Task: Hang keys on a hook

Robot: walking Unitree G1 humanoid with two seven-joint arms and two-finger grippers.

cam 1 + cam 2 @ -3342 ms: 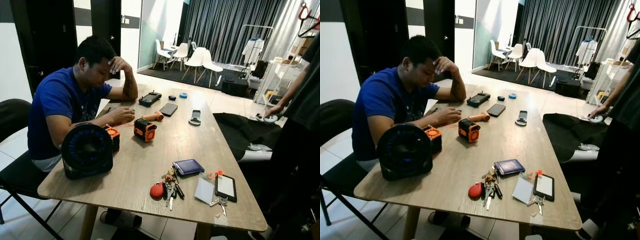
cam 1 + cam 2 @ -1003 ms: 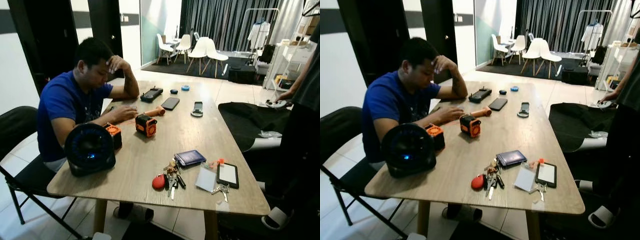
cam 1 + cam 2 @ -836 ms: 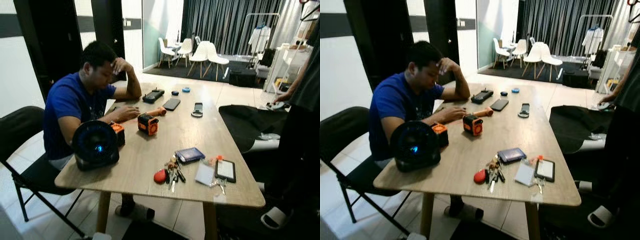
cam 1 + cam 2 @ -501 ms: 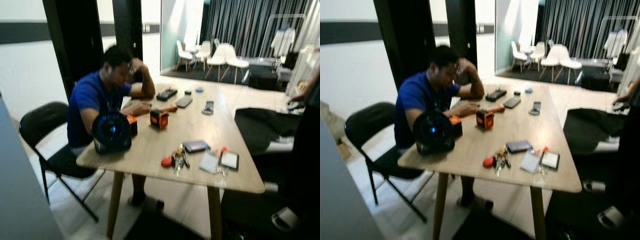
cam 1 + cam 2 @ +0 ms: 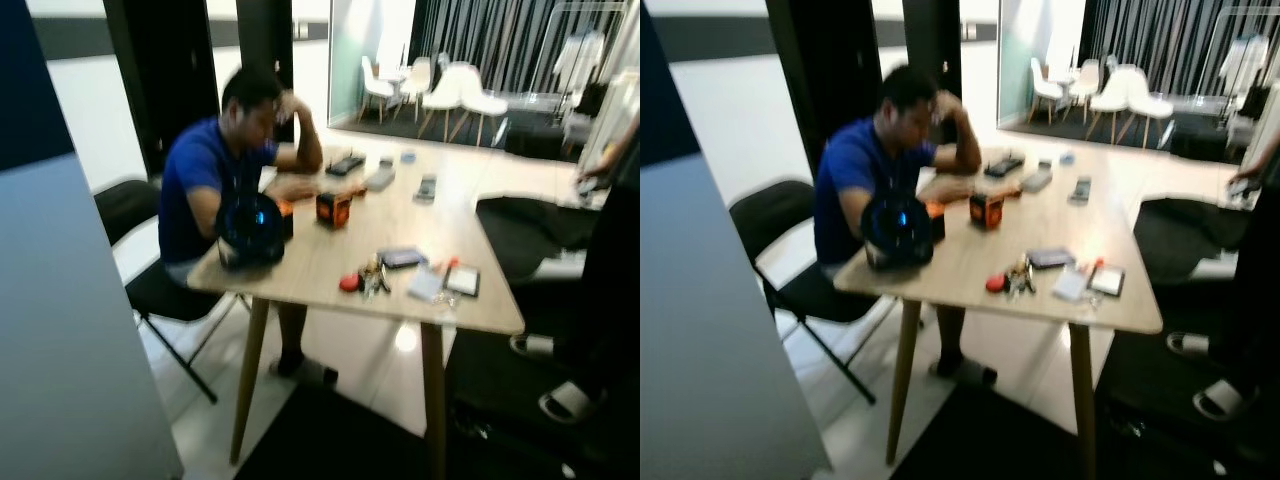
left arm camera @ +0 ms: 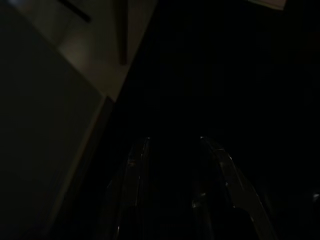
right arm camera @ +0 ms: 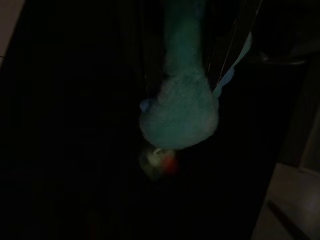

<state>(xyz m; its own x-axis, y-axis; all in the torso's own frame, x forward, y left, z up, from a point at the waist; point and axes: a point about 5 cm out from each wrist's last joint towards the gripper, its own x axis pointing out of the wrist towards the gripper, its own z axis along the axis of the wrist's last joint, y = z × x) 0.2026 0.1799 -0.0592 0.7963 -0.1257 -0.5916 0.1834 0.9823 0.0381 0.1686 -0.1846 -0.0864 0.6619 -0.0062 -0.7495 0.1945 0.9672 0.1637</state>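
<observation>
My right gripper (image 7: 182, 85) is shut on a teal fluffy keyring charm (image 7: 180, 112). A small reddish and pale piece (image 7: 160, 162) dangles under the charm, too dark to identify. My left gripper (image 6: 173, 140) hangs open over a dark floor, its two fingers apart with nothing between them. Away on the wooden table (image 5: 330, 255) lies a bunch of keys with a red fob (image 5: 365, 283), blurred. No hook can be made out.
A person in a blue shirt (image 5: 210, 165) sits at the table's left on a black folding chair (image 5: 125, 205), behind a round black fan (image 5: 250, 230). Another person (image 5: 615, 220) stands at the right. A grey-blue panel (image 5: 60, 330) rises close on my left. A dark rug (image 5: 330, 440) lies ahead.
The whole picture has shifted: the table and people now look smaller and farther, and the grey-blue panel has come in at the left. Things on the table lie as before.
</observation>
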